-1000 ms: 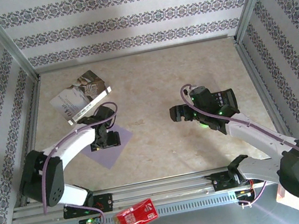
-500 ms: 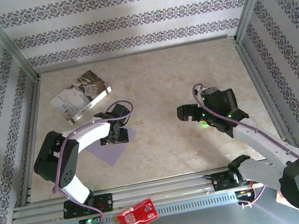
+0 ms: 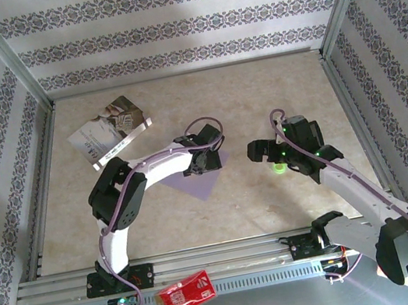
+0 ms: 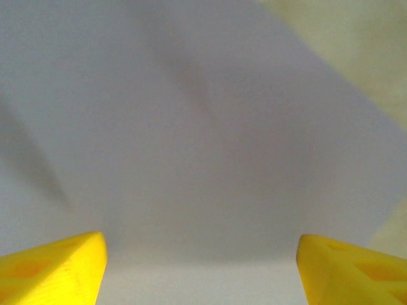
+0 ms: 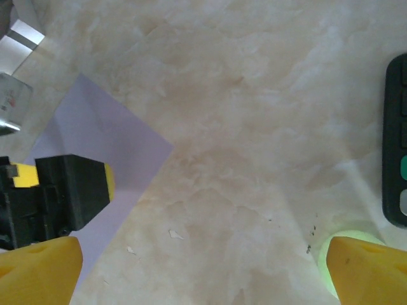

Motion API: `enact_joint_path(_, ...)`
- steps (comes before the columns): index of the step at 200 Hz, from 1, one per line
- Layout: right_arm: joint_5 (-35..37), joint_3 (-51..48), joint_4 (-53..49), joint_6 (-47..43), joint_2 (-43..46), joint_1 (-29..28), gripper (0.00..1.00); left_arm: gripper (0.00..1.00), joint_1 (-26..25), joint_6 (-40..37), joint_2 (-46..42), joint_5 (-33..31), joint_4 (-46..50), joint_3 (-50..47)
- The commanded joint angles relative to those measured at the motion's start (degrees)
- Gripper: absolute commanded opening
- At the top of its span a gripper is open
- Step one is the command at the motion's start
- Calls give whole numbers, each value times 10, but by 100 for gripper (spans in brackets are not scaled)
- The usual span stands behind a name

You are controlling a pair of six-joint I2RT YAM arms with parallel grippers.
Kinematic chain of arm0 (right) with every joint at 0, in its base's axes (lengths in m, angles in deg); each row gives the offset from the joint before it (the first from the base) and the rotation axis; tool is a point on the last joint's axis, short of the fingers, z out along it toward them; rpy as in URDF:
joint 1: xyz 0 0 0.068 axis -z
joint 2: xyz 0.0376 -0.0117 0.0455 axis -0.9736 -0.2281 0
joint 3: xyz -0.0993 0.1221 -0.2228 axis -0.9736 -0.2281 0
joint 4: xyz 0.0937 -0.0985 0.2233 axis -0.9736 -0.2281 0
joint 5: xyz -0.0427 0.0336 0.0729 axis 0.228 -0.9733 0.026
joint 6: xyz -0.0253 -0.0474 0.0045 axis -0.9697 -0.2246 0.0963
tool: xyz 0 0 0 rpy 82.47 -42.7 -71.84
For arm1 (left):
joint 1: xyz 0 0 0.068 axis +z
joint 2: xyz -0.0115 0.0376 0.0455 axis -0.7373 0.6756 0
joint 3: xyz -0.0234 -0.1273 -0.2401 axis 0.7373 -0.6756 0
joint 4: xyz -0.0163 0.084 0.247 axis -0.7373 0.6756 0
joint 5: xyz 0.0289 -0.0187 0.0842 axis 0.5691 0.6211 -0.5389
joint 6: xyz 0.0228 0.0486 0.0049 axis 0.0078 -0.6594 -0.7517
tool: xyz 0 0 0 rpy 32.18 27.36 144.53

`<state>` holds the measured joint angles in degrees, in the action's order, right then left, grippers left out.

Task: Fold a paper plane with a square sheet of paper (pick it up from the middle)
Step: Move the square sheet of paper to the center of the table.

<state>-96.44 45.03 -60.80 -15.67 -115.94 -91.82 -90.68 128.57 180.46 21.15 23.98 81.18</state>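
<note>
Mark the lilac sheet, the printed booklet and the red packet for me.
lilac sheet [image 3: 204,186]: top external view, bare part near its front corner.
printed booklet [image 3: 109,130]: top external view, middle of cover.
red packet [image 3: 185,292]: top external view, middle of face.

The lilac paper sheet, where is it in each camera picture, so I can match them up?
Top external: the square sheet of paper lies mid-table, partly under the left gripper.
Left wrist: it covers most of the picture.
Right wrist: left side, one corner pointing right.
Shared landmark: the left gripper over the sheet.
</note>
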Motion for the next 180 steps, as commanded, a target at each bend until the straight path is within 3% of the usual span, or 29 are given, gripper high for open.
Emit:
enact_joint_path(1, -14, 14, -24, -3, 11, 7, 98, 83, 15, -62, -44, 34, -1, -9)
enact_joint_path(25, -19, 4, -25, -2, 20, 8, 98, 86, 57, -215, -81, 104, 23, -47)
enact_joint_path(64, -8, 3, -35, 1, 29, 13, 98, 95, 74, -388, -50, 111, 116, 7)
enact_joint_path(81, -8, 9, -41, 3, 31, 14, 98, 100, 75, -417, -17, 112, 147, 42)
enact_joint_path(180, -12, 16, -49, 10, 30, 14, 98, 100, 86, -434, 99, 117, 243, 169)
